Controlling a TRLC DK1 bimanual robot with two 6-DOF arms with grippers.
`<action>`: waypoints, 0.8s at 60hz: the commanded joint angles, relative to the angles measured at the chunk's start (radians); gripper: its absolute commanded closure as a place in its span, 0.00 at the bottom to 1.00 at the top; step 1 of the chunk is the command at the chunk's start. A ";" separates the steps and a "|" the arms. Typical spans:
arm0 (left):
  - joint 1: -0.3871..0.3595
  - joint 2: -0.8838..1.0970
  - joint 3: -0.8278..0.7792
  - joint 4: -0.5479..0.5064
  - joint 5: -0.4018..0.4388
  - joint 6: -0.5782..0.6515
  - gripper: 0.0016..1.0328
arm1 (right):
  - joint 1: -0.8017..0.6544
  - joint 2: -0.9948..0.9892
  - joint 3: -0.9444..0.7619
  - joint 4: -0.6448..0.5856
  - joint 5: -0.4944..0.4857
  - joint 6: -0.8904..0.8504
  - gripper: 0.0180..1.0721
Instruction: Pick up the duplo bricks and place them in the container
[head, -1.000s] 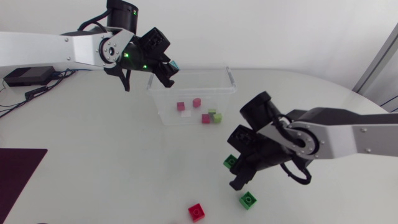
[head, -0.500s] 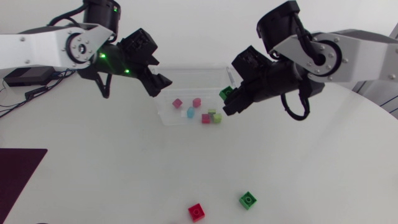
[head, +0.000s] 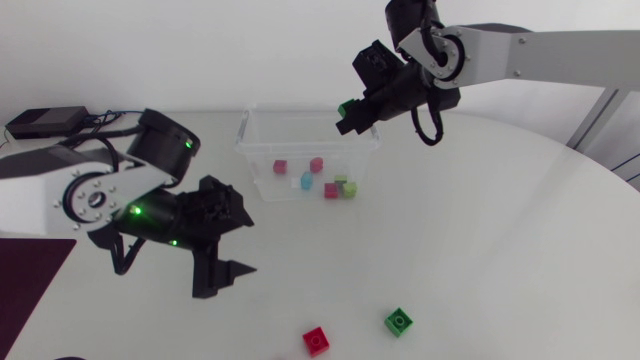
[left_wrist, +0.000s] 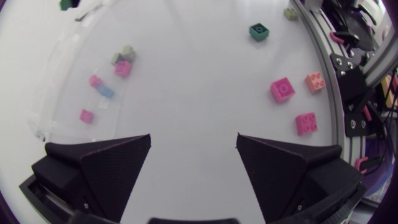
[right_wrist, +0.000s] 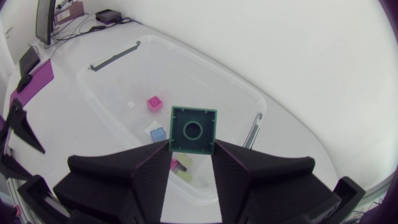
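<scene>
Over the white table (head: 500, 230) — left gripper (head: 246, 245) agape; right gripper (right_wrist: 191, 150) tight on a green brick (right_wrist: 193, 129).

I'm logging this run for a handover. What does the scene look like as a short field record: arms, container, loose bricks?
right arm: jaws shut on held green brick, above the container
left arm: jaws open, empty, over bare table
container: clear, holds several small bricks, pink, light blue, yellow-green
loose on table: red brick, loose green brick
task state: unfinished
</scene>
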 joint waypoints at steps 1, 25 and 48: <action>-0.050 -0.013 -0.063 -0.015 0.006 0.034 0.07 | -0.001 0.056 0.052 0.031 -0.006 -0.014 0.67; -0.257 -0.015 -0.131 -0.077 0.002 -0.051 0.07 | 0.004 0.116 0.119 0.034 0.040 -0.043 0.04; -0.450 0.064 -0.175 -0.080 -0.076 -0.241 0.10 | 0.004 -0.252 -0.352 0.129 0.038 -0.059 0.05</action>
